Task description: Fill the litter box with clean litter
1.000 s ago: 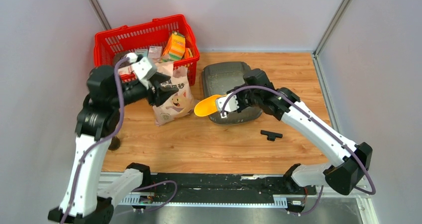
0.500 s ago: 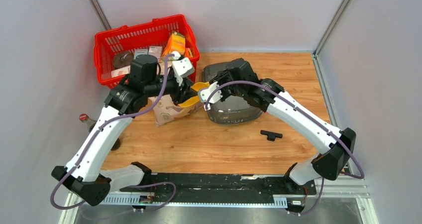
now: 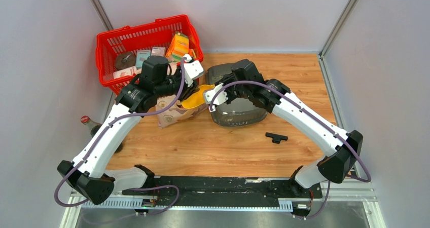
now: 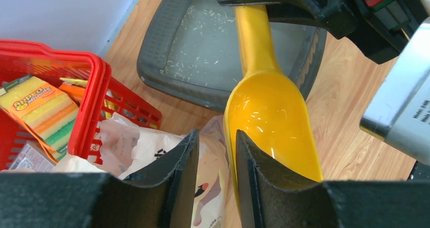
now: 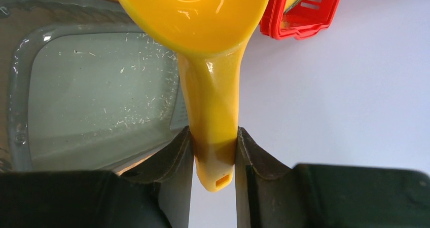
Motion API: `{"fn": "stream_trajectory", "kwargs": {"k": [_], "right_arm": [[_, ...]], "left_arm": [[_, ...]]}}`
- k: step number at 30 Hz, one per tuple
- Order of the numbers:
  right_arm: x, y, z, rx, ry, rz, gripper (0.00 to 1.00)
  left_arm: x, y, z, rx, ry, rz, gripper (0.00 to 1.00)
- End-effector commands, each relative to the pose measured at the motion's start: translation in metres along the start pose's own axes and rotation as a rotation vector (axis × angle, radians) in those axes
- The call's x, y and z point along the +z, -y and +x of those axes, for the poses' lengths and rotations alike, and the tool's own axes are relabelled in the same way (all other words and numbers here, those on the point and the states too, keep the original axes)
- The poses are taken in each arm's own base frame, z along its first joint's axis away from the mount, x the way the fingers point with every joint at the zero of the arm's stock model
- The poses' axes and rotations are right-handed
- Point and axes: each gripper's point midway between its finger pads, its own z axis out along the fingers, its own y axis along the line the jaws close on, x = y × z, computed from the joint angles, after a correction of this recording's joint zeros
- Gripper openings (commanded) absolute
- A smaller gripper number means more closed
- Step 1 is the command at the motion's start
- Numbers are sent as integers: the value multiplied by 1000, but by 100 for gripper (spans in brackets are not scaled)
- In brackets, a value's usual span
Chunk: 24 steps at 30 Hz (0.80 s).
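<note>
- Red basket sat far left at the back, holding boxes and packs. Not part of the job.
- Left gripper hung over the top of the paper bag. Its jaws were a narrow gap apart with bag paper showing in the gap; the bag's edge wasn't pinched.
- Bag was soft, crumpled paper, just in front of the basket. Judged it would fold shut unless held, so the top lip was the place to grab.
- Clean litter wasn't in view, presumably inside the bag. Loose granules would pour freely, get heavy in bulk and slide off a tilted scoop.
- Yellow scoop was empty, bowl held above the bag, its rim between the open left fingers. Stiff, glossy plastic, likely slippery.
- Right gripper was clamped across the scoop's handle near its end. Right spot, but a long lever once loaded.
- Litter box sat just right of the bag, with only a few pale specks inside. Light, stiff tray that could skid if bumped.
- Black T-shaped part lay well apart, nearer the front.
</note>
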Motion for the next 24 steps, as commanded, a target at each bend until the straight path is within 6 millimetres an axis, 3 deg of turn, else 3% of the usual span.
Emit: {"fn": "stream_trajectory", "kwargs": {"k": [1, 4, 7, 11, 12, 13, 15, 16, 17, 18, 19, 20, 21, 22, 24], "right_arm": [[-14, 24, -11, 39, 47, 83, 0], [-18, 31, -12, 62, 55, 114, 0], [-22, 33, -12, 73, 61, 125, 0], [-20, 26, -11, 90, 62, 115, 0], [-21, 26, -11, 102, 64, 121, 0], [-21, 28, -8, 130, 61, 129, 2], [-29, 42, -6, 297, 78, 177, 24], [-36, 50, 8, 403, 69, 201, 35], [-32, 47, 13, 504, 78, 169, 62], [-50, 73, 13, 724, 120, 232, 76], [-56, 80, 34, 861, 100, 251, 86], [-62, 73, 32, 985, 126, 176, 97], [-66, 87, 28, 1190, 186, 149, 100], [-75, 87, 29, 1299, 269, 66, 100], [-79, 81, 29, 1514, 335, -55, 100]], "left_arm": [[8, 6, 0, 32, 23, 52, 41], [13, 12, 4, 9, 17, 88, 41], [19, 18, 6, -12, 13, 125, 34], [24, 28, 3, -33, 32, 195, 10], [24, 31, 3, -38, 35, 210, 0], [24, 35, 4, -56, 35, 229, 0], [24, 36, 8, -81, 24, 221, 0], [25, 30, 9, -100, 26, 185, 0], [19, 27, 6, -106, 51, 159, 0], [21, 28, 20, -133, 43, 150, 0], [13, 22, 5, -141, 131, 103, 0], [10, 18, 5, -156, 162, 80, 0], [13, 25, 19, -196, 161, 87, 0], [4, 25, 2, -159, 249, 77, 0], [4, 30, 5, -219, 284, 74, 0]]}}
